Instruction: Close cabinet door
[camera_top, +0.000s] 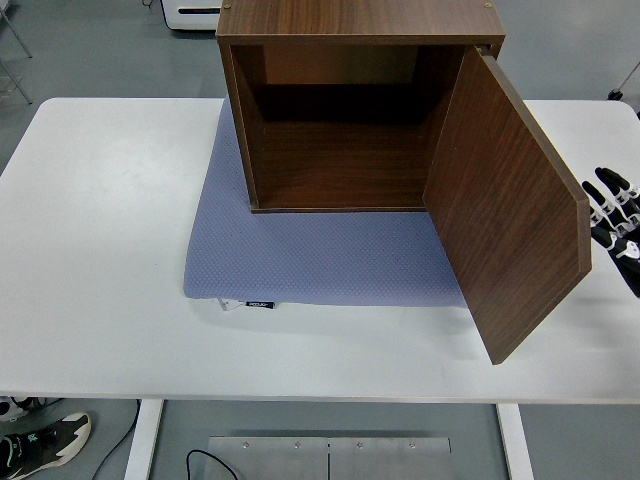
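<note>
A white table (100, 250) is seen from above, its left half bare. Toward the middle, a blue-grey mat (320, 260) is laid flat, reaching from the far edge toward the near edge. On the far part of the mat a dark wooden cabinet (350, 30) is set, its open front turned toward the near edge and its inside shown in shadow. The cabinet door (505, 200) is hinged on the cabinet's right side and is swung wide open, angled out over the mat's right end toward the table's near right corner. Just beside the door's outer edge, at the table's right edge, the right hand (618, 222) is held apart from the door, with its black fingers (608, 184) stretched out, spread and pointing away toward the far edge, nothing being grasped.
</note>
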